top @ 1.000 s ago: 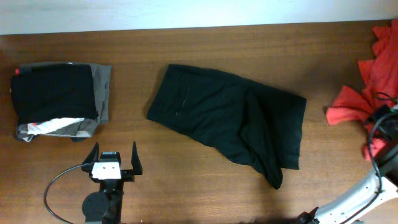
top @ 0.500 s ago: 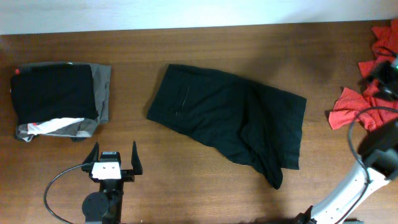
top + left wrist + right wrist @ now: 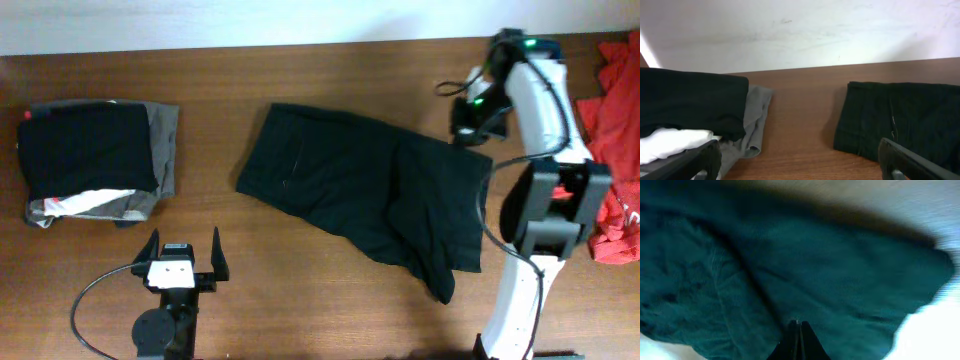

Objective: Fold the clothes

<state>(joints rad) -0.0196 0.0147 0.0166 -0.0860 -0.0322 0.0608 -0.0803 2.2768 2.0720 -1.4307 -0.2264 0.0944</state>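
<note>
1. The black garment (image 3: 365,200) lies open but rumpled in the middle of the table (image 3: 350,75). It slants from far left to near right, with a loose flap bunched at its near-right end.
2. The right gripper (image 3: 468,135) is moving in the air near the garment's far-right corner. In the wrist view its 2 fingers (image 3: 791,347) are pressed together above the dark cloth. Whether a pinch of fabric sits between them cannot be told.
3. The left gripper (image 3: 184,240) sits at the near left, spread wide and empty, well apart from the garment.
4. A folded stack (image 3: 95,160) of black and grey pieces lies at the far left. The red-orange cloth (image 3: 618,120) is heaped at the right edge.
5. The step in hand looks like moving the shut right gripper leftward over the cloth to start the 1st fold of the black garment.
6. The next move calls for lifting the corner just clear of the wood and carrying it leftward over the body of the cloth, laid edge to edge.
7. If the fingers rise empty, a fresh, deeper bite at the corner is needed. The cloth may also drag, so the free arm could pin the left side.
</note>
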